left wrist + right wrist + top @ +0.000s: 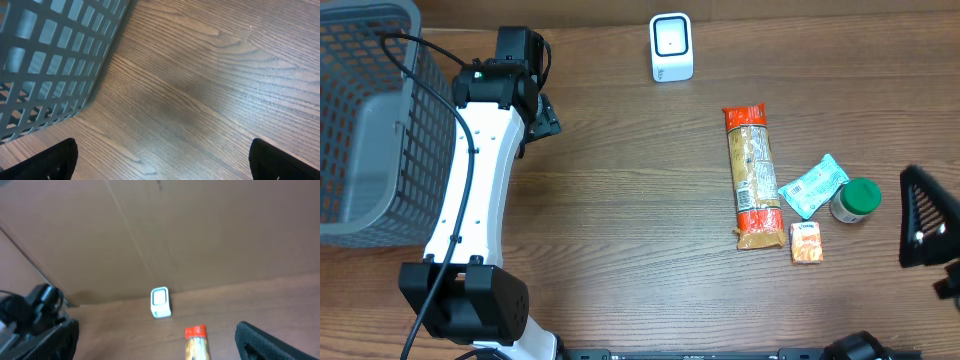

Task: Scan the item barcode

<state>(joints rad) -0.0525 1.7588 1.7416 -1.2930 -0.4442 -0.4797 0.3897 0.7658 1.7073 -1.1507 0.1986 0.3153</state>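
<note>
With my left gripper (164,163) and right gripper (913,216) both spread wide and empty, the long pasta bag (752,175) lying right of centre in the overhead view looks light, crinkly and brittle inside, so I'd pinch it gently across its narrow middle.

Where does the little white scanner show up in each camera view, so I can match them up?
Overhead: the white scanner stands at the top, just right of centre.
Left wrist: not in it; only the wooden tabletop and the grey basket.
Right wrist: the scanner sits low, at centre, near the back wall.
Shared landmark: the pasta packet, red end towards the scanner, in the overhead and right wrist views.
</note>
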